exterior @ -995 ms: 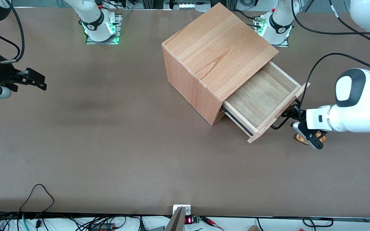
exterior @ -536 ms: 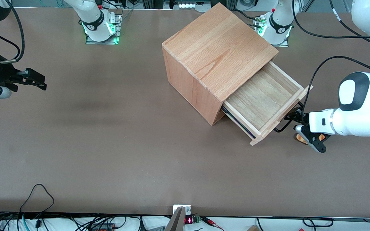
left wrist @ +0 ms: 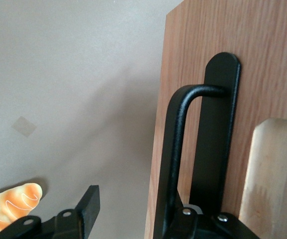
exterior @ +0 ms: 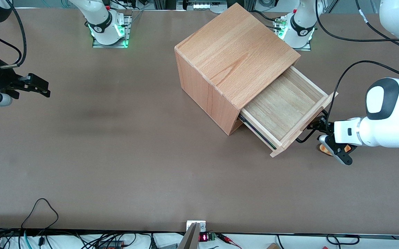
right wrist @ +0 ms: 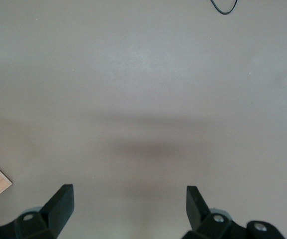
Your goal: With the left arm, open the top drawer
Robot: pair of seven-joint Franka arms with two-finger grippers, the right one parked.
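The top drawer [exterior: 282, 107] stands pulled well out of the wooden cube cabinet [exterior: 234, 52], its inside bare. Its black wire handle [exterior: 303, 136] sticks out from the front panel [left wrist: 263, 64]. The left arm [exterior: 386, 117] reaches in from the working arm's end of the table. Its gripper [exterior: 318, 131] is at the handle, open. In the left wrist view the handle's bar [left wrist: 176, 149] runs between the two fingers of the gripper [left wrist: 138, 219]: one finger [left wrist: 86, 206] stands clear over the table, the other sits tucked by the handle's mounting plate against the drawer front.
A small orange bread-like item [exterior: 324, 148] lies on the brown table [exterior: 151, 155] just under the gripper's wrist, also seen in the left wrist view [left wrist: 9, 206]. Black cables [exterior: 344, 72] loop above the left arm. Arm bases [exterior: 298, 29] stand at the table's edge farthest from the camera.
The gripper drew away from the cabinet toward the working arm's end and the top drawer slid a little farther out. Over the last half second almost nothing moved.
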